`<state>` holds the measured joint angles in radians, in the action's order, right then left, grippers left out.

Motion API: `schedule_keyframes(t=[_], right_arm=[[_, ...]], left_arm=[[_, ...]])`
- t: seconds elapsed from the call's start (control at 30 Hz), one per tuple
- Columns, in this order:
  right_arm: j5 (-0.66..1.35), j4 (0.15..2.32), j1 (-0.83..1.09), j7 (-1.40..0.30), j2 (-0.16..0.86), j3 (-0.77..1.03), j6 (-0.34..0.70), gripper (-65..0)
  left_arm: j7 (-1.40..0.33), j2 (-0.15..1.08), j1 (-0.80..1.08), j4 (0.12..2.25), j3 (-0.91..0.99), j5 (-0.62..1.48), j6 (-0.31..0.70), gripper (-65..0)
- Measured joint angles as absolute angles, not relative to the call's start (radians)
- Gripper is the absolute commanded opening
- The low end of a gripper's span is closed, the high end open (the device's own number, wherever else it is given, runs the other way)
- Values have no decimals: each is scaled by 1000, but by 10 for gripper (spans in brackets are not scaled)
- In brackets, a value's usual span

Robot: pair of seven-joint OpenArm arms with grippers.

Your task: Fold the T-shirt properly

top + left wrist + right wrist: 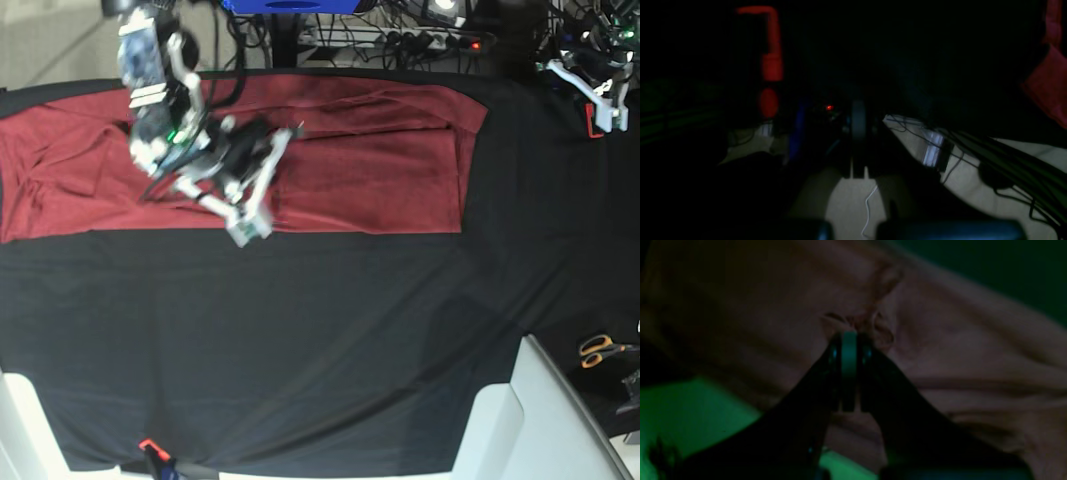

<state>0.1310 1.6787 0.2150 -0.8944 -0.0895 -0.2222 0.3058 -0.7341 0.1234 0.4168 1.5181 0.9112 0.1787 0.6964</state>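
Observation:
The maroon T-shirt (370,160) lies spread flat along the far side of the black cloth (300,340), with a rumpled part at the left. My right gripper (247,228) is down on the shirt near its front edge. In the right wrist view the right gripper (849,336) is shut, and a puckered fold of the T-shirt (957,350) is pinched at its tips. My left gripper (600,95) is off the shirt at the far right corner. In the dark left wrist view the left gripper (858,116) has its fingers together with nothing between them.
Orange-handled scissors (600,350) lie at the right edge. A white panel (530,420) cuts across the near right corner. A power strip and cables (420,40) run behind the table, and a cable bundle (1007,160) shows in the left wrist view.

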Motion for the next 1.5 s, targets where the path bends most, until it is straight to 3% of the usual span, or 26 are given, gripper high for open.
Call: schedule_keyframes(t=[0.27, 0.53, 0.63, 0.77, 0.83, 0.93, 1.03, 1.1, 1.3, 1.5], right_arm=[[139, 1746, 263, -855, -90, -386, 313, -644], [136, 1735, 183, -870, -74, -504, 313, -636], [134, 1699, 149, -895, -75, -538, 310, -569], [132, 1687, 139, -902, -70, -581, 306, -407], [135, 1689, 139, -907, -71, -583, 313, -303], [131, 1732, 142, -927, -54, -564, 311, -188], [138, 1812, 191, -883, -4, -501, 310, -198], [132, 1862, 260, -838, 29, -437, 309, -213], [135, 1893, 395, -674, 111, -311, 310, -216], [131, 1891, 442, -669, 149, -290, 308, -216]], left_arm=[[-734, 123, 416, 1518, 842, 179, 696, -650], [-734, 123, 402, 1518, 824, 179, 697, -650], [-733, 122, 399, 1518, 823, 180, 697, -650], [-733, 123, 402, 1518, 826, 179, 696, -647], [-733, 123, 402, 1518, 825, 180, 697, -550], [-736, 123, 402, 1518, 825, 178, 697, -337], [-736, 122, 399, 1518, 824, 202, 696, -156], [-735, 125, 403, 1509, 823, 323, 696, -92], [-741, 167, 403, 1396, 782, 479, 682, -87], [-725, 152, 335, 1349, 654, 502, 690, -87]])
